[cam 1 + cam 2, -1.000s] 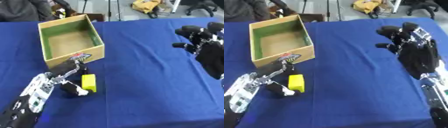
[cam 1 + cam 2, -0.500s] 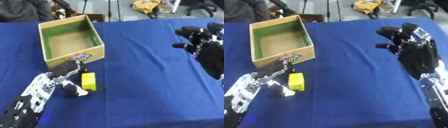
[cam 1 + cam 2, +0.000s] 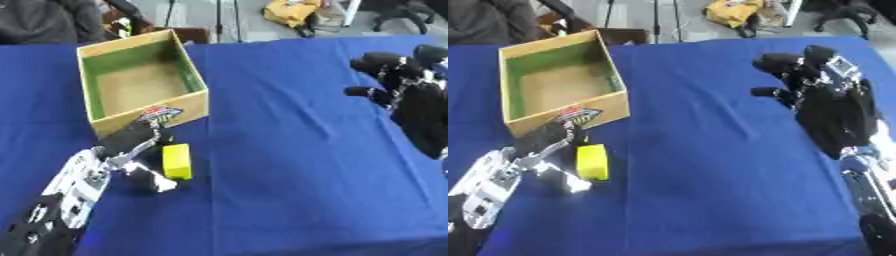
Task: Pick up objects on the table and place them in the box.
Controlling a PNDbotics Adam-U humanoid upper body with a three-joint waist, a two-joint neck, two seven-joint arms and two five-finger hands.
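Observation:
A yellow block (image 3: 178, 161) lies on the blue table just in front of the cardboard box (image 3: 194, 106), whose green-lined inside looks empty. My left hand (image 3: 128, 150) reaches in from the lower left. Its fingers extend above the block's left side and its thumb sits below it, so the block lies in the gap between them. The hand is closing and I cannot tell if it touches the block. My right hand (image 3: 824, 95) hangs raised at the right, fingers relaxed, holding nothing.
The box has a printed label (image 3: 577, 114) on its near wall. The blue cloth (image 3: 289, 175) covers the table between the two hands. Beyond the far edge stand chair legs and a yellow bundle (image 3: 293, 10) on the floor.
My left hand has been closing beside the yellow block, thumb below it. The right hand has stayed where it was.

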